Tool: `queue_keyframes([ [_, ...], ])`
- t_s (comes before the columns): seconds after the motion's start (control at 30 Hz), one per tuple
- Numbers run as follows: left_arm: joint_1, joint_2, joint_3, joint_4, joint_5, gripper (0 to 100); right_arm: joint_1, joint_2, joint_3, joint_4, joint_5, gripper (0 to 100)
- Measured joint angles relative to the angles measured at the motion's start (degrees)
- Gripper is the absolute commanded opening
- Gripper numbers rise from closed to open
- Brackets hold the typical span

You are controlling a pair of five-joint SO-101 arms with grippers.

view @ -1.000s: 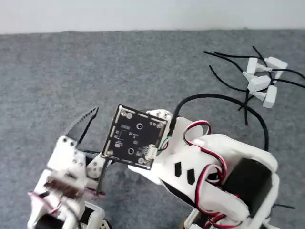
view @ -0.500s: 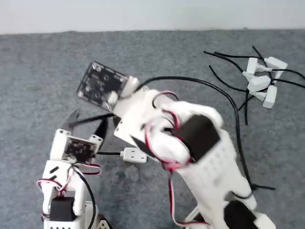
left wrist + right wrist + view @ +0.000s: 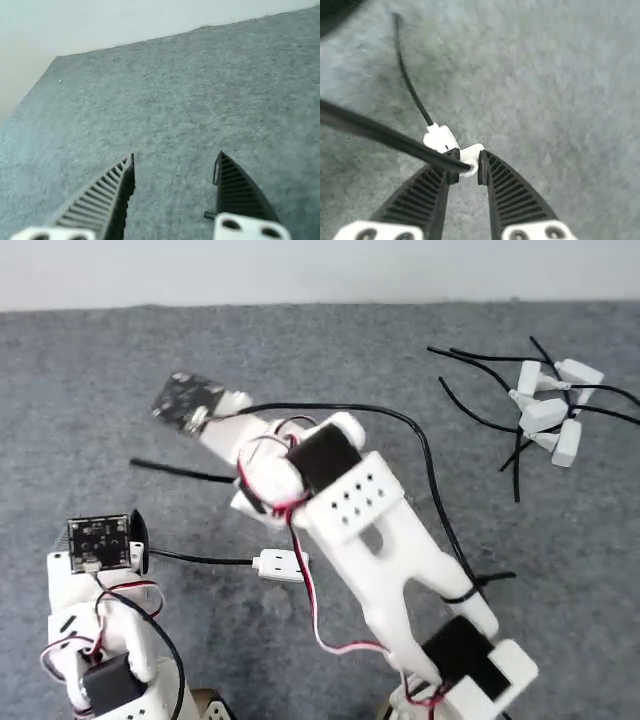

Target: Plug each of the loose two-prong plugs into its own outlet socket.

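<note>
I am worrying first about the grip. The right pincer [image 3: 467, 157] is clenching a white plug [image 3: 440, 139] only at its very tips, so the plug may be twisting or slipping out once the arm is swinging. A thick black cord [image 3: 380, 132] is crossing one jaw and ending between the tips (I cannot tell whether it belongs to this plug), and it could be pulling the plug sideways. The socket [image 3: 281, 564] is lying loose on the bench [image 3: 200, 100] with nothing holding it. In my judgement it may be sliding away when the prongs are pushing on it, because the left pincer [image 3: 175, 162] is hanging released, jaws wide apart, over bare bench.

In the right wrist view the plug is sitting at the tips of the right pincer, partly between them and partly beside one jaw. I cannot tell whether it is lifted or resting. In the high view the socket is lying beside the right arm, close by its wrist. The other plugs [image 3: 545, 412] are waiting in a pile at the far right.
</note>
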Motion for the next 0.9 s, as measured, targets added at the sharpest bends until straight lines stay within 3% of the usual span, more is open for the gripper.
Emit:
queue_keyframes([
  [0.27,-0.62,0.00,3.78,-1.93,2.20,24,3.16,0.53,18.29,-11.16,-8.09,0.8],
  [0.5,-0.62,0.00,3.78,-2.11,2.20,24,-2.02,0.53,27.96,-14.59,-8.79,0.8],
  [0.9,-0.62,0.00,3.78,-2.46,2.20,24,-3.25,0.53,32.62,-18.73,-7.91,0.8],
])
